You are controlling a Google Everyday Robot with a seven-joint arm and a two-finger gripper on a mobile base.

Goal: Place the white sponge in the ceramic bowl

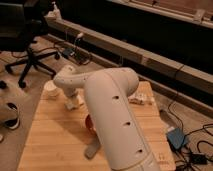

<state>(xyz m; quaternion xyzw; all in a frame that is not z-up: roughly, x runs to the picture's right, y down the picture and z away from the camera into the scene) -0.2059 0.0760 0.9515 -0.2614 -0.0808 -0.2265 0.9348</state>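
Observation:
My gripper (73, 101) hangs from the white arm over the back left of the wooden table (55, 142). It is right next to the round white cup (50, 89). A small white block, the white sponge (69, 105), shows at the gripper's tip, and I cannot tell whether it is held or resting on the table. The ceramic bowl (88, 123) stands right of and nearer than the gripper. Only a sliver of its copper-orange inside shows, because my arm's big white link (112, 120) covers the rest.
A flat patterned white box (141, 99) lies at the table's back right. A grey piece (93, 148) lies on the table near the front. An office chair (27, 55) stands on the floor to the left, and cables and a blue device (176, 137) lie to the right.

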